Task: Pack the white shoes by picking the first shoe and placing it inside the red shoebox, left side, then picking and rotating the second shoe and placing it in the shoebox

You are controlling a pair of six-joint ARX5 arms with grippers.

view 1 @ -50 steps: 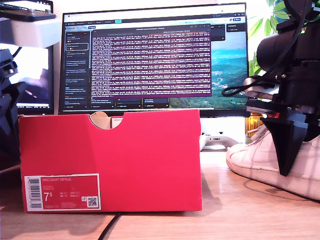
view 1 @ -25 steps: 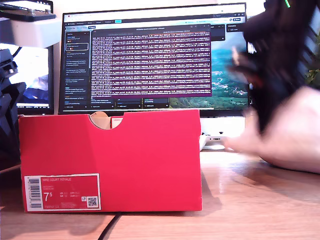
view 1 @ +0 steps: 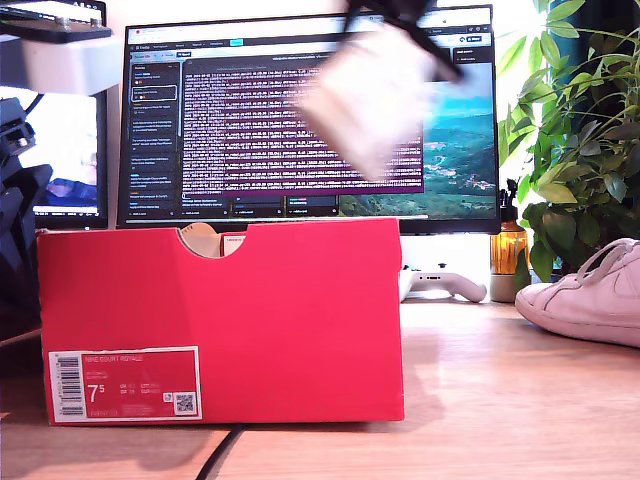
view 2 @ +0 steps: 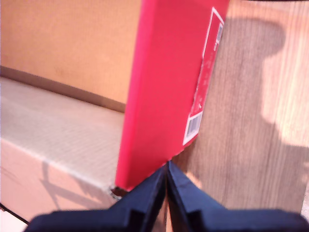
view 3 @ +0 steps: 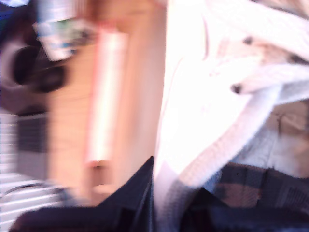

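My second gripper [view 3: 159,203] carries one white shoe [view 1: 375,95], fingers clamped on its collar, high in the exterior view's upper middle, above the red shoebox [view 1: 220,320]. My first gripper [view 2: 166,193] has its fingers together beside the box. The carried shoe may swing and slip, since the hold looks thin. The other shoe [view 1: 585,300] rests on the surface at the exterior view's right.
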